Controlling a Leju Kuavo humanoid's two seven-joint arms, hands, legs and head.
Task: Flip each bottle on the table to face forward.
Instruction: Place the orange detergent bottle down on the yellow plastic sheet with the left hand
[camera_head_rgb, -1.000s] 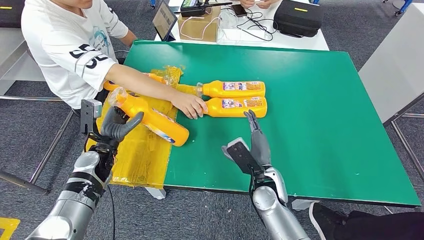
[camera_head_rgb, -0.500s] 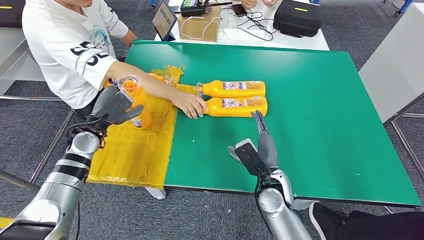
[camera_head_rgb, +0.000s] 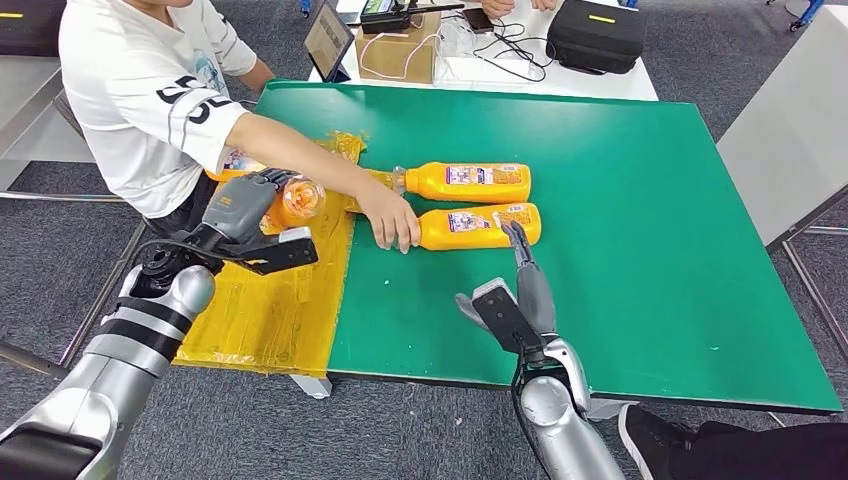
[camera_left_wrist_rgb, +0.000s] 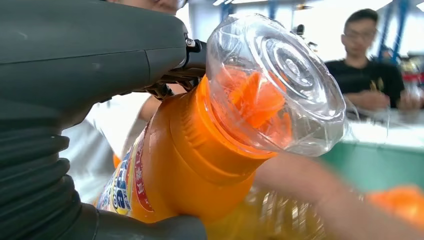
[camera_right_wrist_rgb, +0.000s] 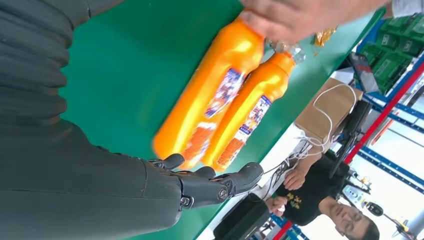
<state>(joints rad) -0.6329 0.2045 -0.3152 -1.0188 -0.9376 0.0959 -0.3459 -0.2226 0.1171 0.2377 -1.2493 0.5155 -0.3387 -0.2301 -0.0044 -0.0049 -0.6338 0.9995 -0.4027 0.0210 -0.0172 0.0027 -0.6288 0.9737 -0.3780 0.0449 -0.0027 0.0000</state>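
Orange bottle w/ clear cap (camera_head_rgb: 297, 199) is held in the left hand (camera_head_rgb: 243, 212), lifted above the yellow plastic sheet (camera_head_rgb: 268, 310) at the table's left edge, cap end pointing right, toward the person's arm. Left wrist view: thumb & fingers wrap the bottle body just behind the cap, label partly visible by the palm. Hand is closed round the bottle.

Two more orange bottles lie on the green table (camera_head_rgb: 620, 250), side by side, touching or nearly so, caps to the left. Far bottle (camera_head_rgb: 462, 180) lies flat, label up. Near bottle (camera_head_rgb: 478, 226) also shows its label; the person's hand (camera_head_rgb: 393, 222) grips its cap end. Person in white T-shirt (camera_head_rgb: 150, 90) sits at the far left, arm reaching across the yellow sheet.

Right hand (camera_head_rgb: 522, 290) hovers over the table just near of the near bottle's base; fingers extended & close together, pointing far, holding nothing. Fingertips sit right by the bottle's base end; cannot tell if touching. Right wrist view: dark fingers (camera_right_wrist_rgb: 210, 185) straight out, both bottles beyond them.

Far side past the table: cardboard box (camera_head_rgb: 398, 48), cables, black case (camera_head_rgb: 597, 35), tablet (camera_head_rgb: 328, 40).
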